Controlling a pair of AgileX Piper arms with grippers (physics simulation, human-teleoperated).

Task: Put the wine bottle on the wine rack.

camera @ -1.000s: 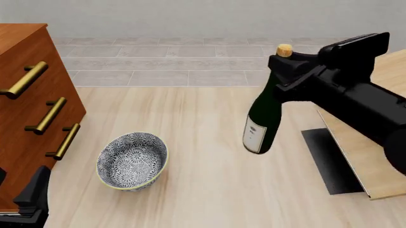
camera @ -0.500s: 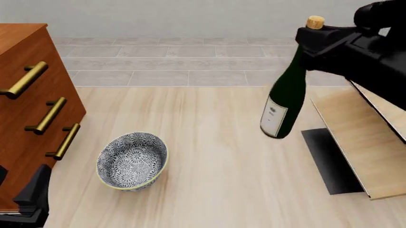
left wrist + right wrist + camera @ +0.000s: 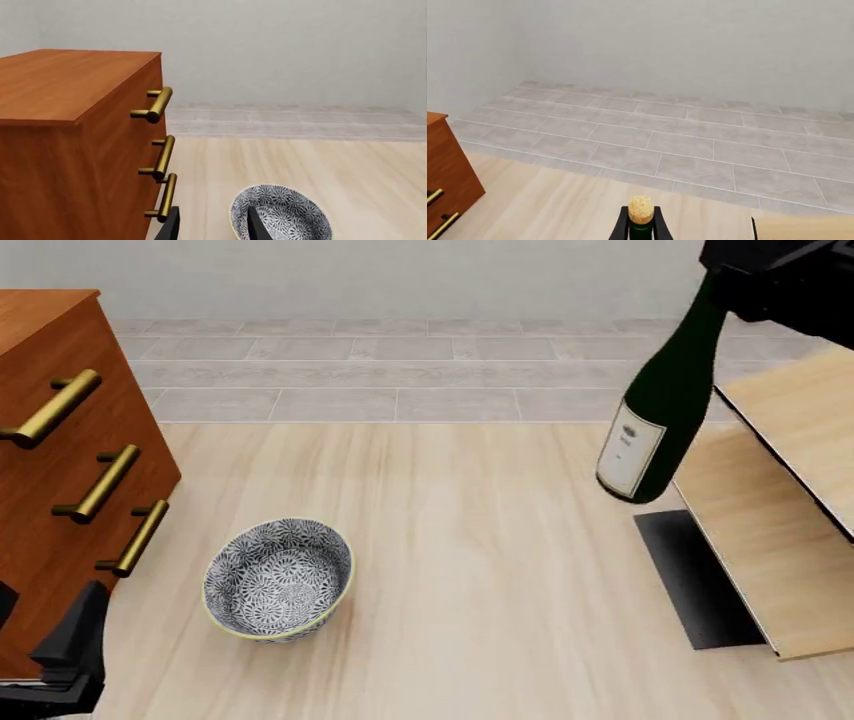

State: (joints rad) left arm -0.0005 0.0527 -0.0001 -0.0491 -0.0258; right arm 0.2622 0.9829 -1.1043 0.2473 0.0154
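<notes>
Fingertips of the left gripper (image 3: 212, 225), two dark prongs standing apart with nothing between them, frame one patterned bowl (image 3: 283, 212) just ahead; one cabinet (image 3: 73, 140) with three brass handles stands beside them.

Front view: right gripper (image 3: 747, 275) reaches in at the top corner, clamped on the neck of one wine bottle (image 3: 661, 405). The bottle hangs tilted below it, dark green, white label near its base, beside the wine rack (image 3: 774, 530).

Right wrist view: the tan cork (image 3: 640, 209) sits between the fingers.
</notes>
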